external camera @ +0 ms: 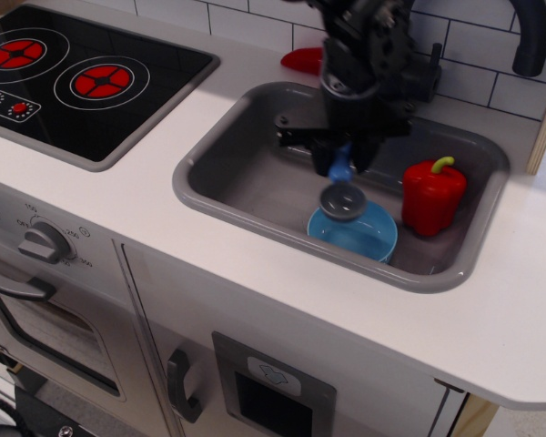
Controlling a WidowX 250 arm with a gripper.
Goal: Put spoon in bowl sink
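My black gripper is shut on the light-blue handle of the spoon. The spoon hangs head-down, and its dark grey head is just above the far-left part of the light-blue bowl. The bowl sits on the floor of the grey sink, at its front right. I cannot tell whether the spoon's head touches the bowl.
A red toy pepper stands in the sink just right of the bowl. A black faucet rises behind the sink. A red object lies on the counter behind the sink. The black stovetop is at the left.
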